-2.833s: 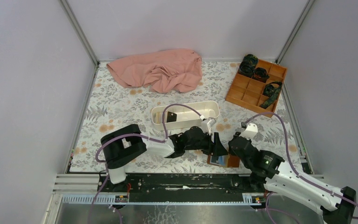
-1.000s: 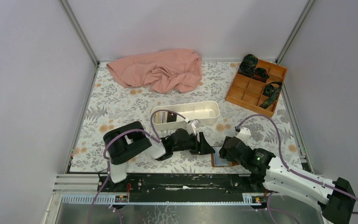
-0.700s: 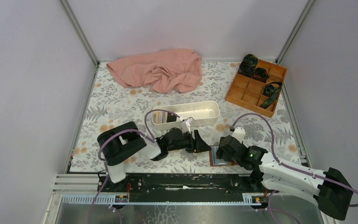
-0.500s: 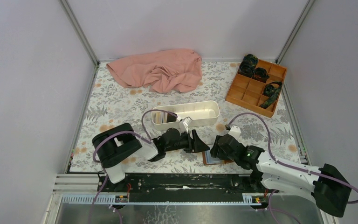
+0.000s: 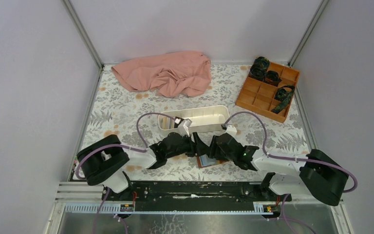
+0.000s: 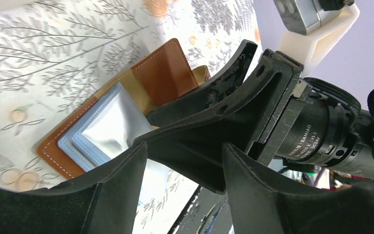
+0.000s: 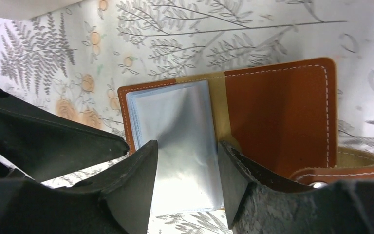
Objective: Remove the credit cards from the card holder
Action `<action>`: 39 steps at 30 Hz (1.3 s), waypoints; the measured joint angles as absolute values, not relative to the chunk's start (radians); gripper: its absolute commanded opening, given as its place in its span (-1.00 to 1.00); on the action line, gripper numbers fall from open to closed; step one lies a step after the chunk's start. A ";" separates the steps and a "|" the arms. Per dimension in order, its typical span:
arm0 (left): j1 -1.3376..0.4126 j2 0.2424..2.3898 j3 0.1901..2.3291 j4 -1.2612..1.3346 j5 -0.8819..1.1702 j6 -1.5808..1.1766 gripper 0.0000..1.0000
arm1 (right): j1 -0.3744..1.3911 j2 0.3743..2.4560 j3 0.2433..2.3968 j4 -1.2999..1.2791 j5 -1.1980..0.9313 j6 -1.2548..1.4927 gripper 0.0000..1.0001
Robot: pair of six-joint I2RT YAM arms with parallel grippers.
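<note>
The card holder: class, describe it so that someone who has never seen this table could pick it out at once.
On the floral table, look just in front of the long white tray, toward the near edge. The card holder lies open there. Only it is brown stitched leather, with pale cards in one half.

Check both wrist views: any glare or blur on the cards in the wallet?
Right wrist: white sheen washes out the top card; card holder stitching is sharp. Left wrist: same sheen on that card; the dark left hand blocks the lower frame.
</note>
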State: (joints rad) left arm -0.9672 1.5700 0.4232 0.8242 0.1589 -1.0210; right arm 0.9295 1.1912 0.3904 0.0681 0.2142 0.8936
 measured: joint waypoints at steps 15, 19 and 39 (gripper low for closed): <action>-0.970 1.408 0.342 0.694 0.037 -1.004 0.35 | 0.931 1.287 0.409 0.221 0.192 0.876 -0.35; -0.974 1.439 0.282 0.747 0.034 -1.042 0.33 | 0.931 1.261 0.402 0.223 0.198 0.867 -0.78; -0.974 1.551 0.285 0.849 -0.017 -1.114 0.32 | 0.931 1.126 0.308 0.199 0.242 0.872 -1.00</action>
State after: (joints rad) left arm -0.9745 1.5505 0.2852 0.8494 -0.0166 -1.1137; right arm 0.9314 1.1255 0.3077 0.1989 0.2420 0.8722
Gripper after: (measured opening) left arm 0.658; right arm 0.011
